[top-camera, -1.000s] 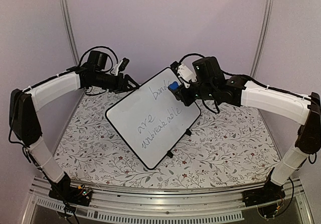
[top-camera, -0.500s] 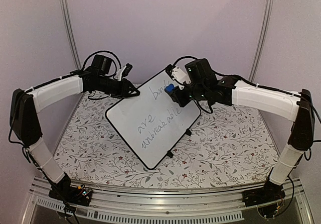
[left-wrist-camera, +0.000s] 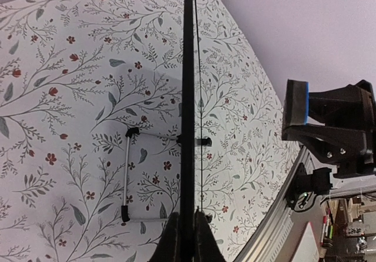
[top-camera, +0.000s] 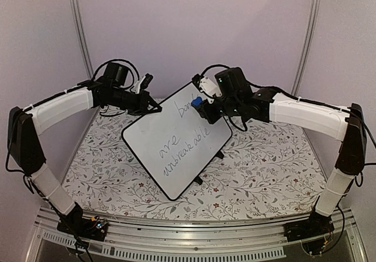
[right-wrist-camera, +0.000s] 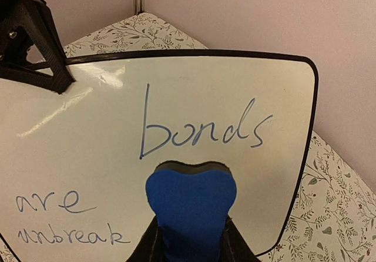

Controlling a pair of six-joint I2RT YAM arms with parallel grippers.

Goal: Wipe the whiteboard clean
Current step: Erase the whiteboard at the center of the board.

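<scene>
Over floral table [top-camera: 264, 168], tilted whiteboard [top-camera: 176, 141], blue eraser [top-camera: 196, 103]

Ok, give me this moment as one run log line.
left gripper: shut on whiteboard edge | right gripper: shut on eraser, held off the whiteboard | writing: not yet erased

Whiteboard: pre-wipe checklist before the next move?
1. Left gripper clamped on the large white rectangular whiteboard: ok, fingers shut on its black rim.
2. Right gripper holding the small blue eraser block: ok.
3. Eraser face on the board: not ok, the left wrist view shows a gap.
4. Eraser lined up with the dark handwriting: ok, it sits just below "bonds".
5. Board wiped: not ok, "bonds" and "are unbreakable" are all there.
6. Board's lower edge resting on the table: cannot tell.
</scene>
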